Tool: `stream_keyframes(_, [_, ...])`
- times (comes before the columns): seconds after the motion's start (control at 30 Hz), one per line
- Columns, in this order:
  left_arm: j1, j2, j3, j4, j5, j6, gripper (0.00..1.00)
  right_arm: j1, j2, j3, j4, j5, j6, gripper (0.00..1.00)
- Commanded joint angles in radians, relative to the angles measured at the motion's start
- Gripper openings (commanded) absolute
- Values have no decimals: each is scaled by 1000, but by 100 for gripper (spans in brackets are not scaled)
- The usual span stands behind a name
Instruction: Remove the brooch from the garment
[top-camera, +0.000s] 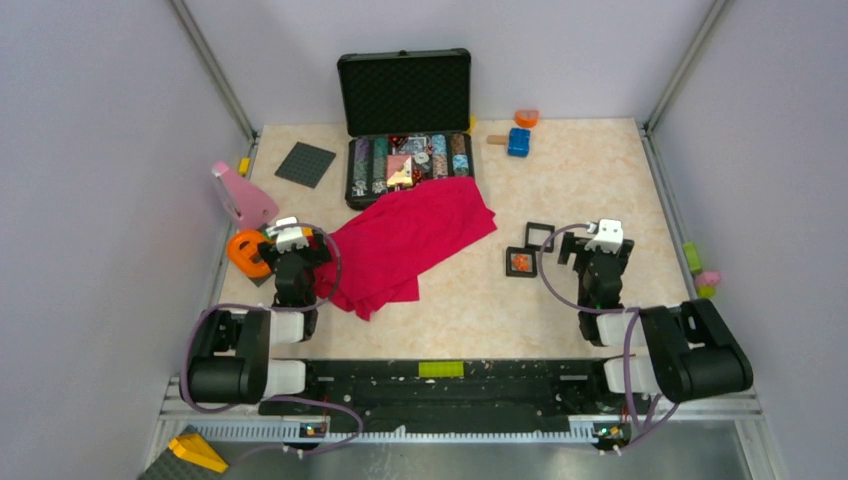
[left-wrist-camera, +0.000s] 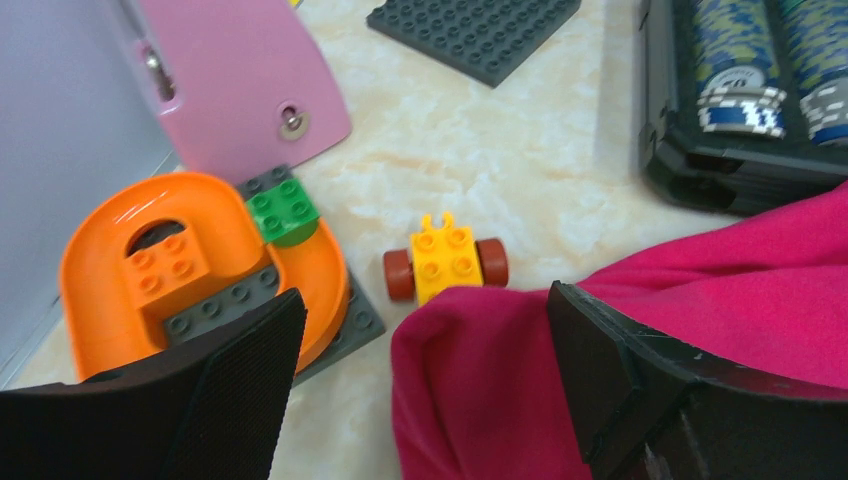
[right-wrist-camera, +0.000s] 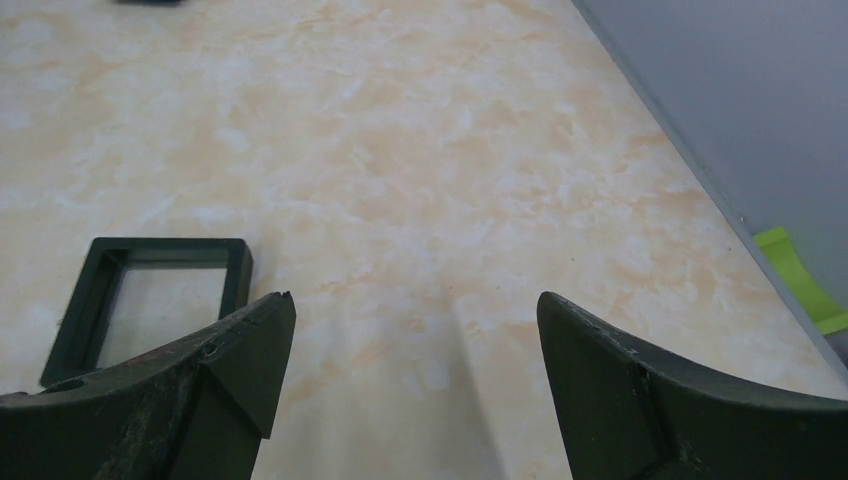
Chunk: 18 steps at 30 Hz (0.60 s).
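The garment (top-camera: 410, 240) is a crumpled magenta cloth in the middle of the table. The brooch (top-camera: 519, 262) is a tiny orange-red speck lying in a small black square box to the right of the cloth, apart from it. My left gripper (top-camera: 292, 243) is open at the cloth's left edge. In the left wrist view a fold of the cloth (left-wrist-camera: 500, 400) lies between its open fingers (left-wrist-camera: 425, 335), untouched. My right gripper (top-camera: 603, 240) is open and empty just right of the box. In the right wrist view it (right-wrist-camera: 415, 330) hovers over bare table.
An empty black square frame (top-camera: 540, 236) (right-wrist-camera: 150, 300) lies beside the brooch's box. An open black case of poker chips (top-camera: 405, 130) stands behind the cloth. An orange ring toy (left-wrist-camera: 190, 270), a pink piece (left-wrist-camera: 240, 80), a yellow wheeled brick (left-wrist-camera: 445, 262) and a grey baseplate (top-camera: 305, 163) sit left.
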Motion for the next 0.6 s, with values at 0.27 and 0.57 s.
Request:
stream_keyframes(0.27, [20, 158, 150, 33, 163, 18, 97, -108, 155, 71, 174, -116, 78, 99])
stream_keyframes(0.57, [45, 160, 158, 19, 168, 16, 99, -109, 157, 70, 180, -116, 78, 99])
